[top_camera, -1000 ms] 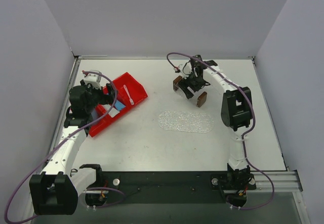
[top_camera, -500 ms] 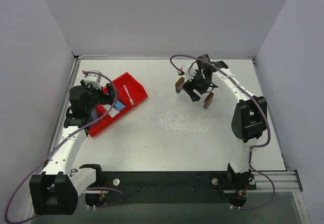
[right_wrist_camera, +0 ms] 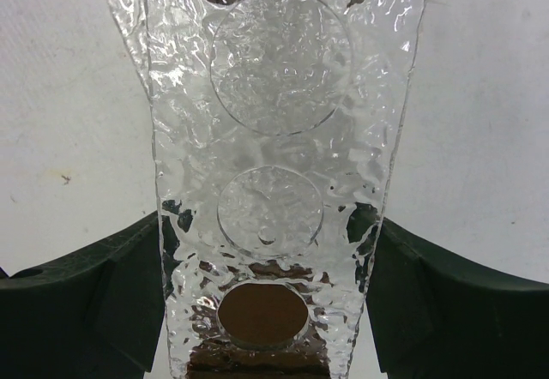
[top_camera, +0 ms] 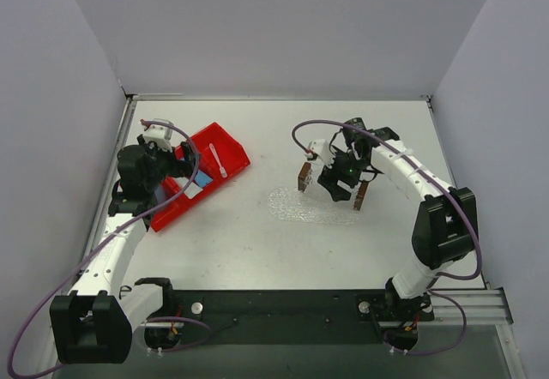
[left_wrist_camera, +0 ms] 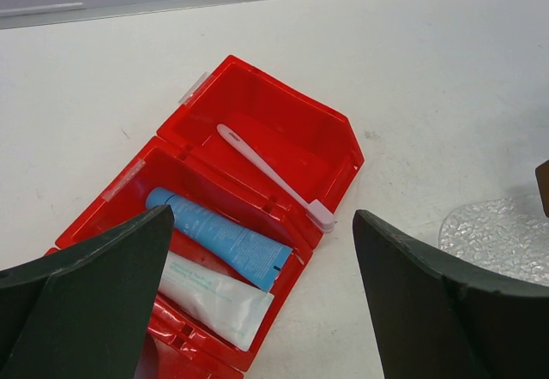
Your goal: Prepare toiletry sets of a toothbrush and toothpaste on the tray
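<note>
holding tray (right_wrist_camera: pixel 274 113), seemingly over mat (top_camera: pixel 290 207) edge

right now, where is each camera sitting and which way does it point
top external: fixed above and behind the arm bases, looking down on the table; both arms show, left gripper and right gripper.
left wrist: on the left arm, looking down into the red bin holding toothbrush and toothpaste tubes; its open fingers frame it.
right wrist: on the right arm, looking along the clear tray clamped between its fingers.
shared: top and left wrist both show red bin and bubbly mat.
</note>
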Available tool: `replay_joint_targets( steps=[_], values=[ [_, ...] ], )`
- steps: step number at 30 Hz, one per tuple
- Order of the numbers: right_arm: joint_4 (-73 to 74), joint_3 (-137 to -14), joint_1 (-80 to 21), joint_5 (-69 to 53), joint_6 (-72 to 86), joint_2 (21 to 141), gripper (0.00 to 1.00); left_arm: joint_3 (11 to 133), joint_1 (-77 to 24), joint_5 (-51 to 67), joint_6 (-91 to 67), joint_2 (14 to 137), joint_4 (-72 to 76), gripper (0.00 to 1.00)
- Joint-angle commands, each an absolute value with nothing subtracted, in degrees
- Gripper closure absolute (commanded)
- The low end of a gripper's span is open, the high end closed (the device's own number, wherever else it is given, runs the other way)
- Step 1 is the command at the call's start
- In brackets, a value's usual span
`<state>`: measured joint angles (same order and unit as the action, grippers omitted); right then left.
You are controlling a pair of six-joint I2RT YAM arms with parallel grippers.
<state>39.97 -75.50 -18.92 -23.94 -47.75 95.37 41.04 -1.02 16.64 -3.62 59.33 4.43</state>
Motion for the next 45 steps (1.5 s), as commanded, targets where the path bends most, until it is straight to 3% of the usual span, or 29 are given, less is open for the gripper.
replay_joint_targets(
  steps=[1, 20, 45],
  values=[
    [38.76, -71.38, -19.69, -28.82, -54.57, 91.76, 1.00, 41.92, -0.79, 17.67, -2.55, 58.36, 6.24, 0.04],
    [36.56, -64.60, -20.39, -35.24, -71.72, 92.46, 1.00, 41.66, -0.79, 17.14, -1.50, 58.18, 5.71, 0.04],
    [34.19, -64.60, -19.07, -34.72, -68.03, 95.27, 1.00, 41.22, -0.79, 17.75, -1.49, 57.57, 6.15, 0.04]
  ],
)
